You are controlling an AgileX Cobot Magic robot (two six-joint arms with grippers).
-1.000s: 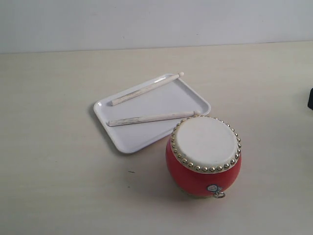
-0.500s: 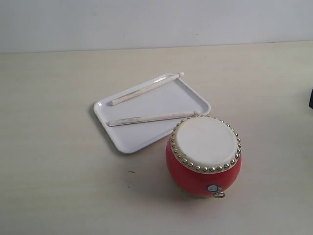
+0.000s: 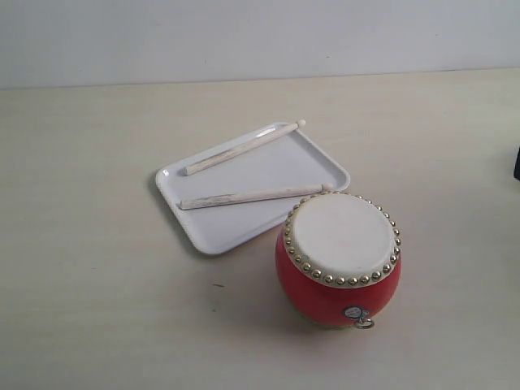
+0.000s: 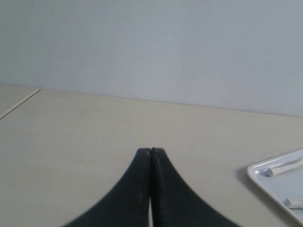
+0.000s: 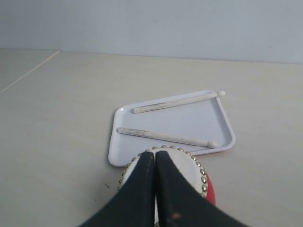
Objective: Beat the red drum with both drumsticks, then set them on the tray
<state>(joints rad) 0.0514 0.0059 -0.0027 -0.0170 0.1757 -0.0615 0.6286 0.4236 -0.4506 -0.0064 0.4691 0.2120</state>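
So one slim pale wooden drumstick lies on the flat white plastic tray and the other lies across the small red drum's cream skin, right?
Not quite. Both slim pale wooden drumsticks lie on the flat white plastic tray; nothing lies across the cream skin of the small red drum. The exterior view shows this.

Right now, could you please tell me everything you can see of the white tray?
The tray is a flat, glossy white rectangle, seemingly plastic, with rounded corners and a low rim. It lies angled on the table just behind the red drum, which hides part of one edge. Both drumsticks lie on it, apart.
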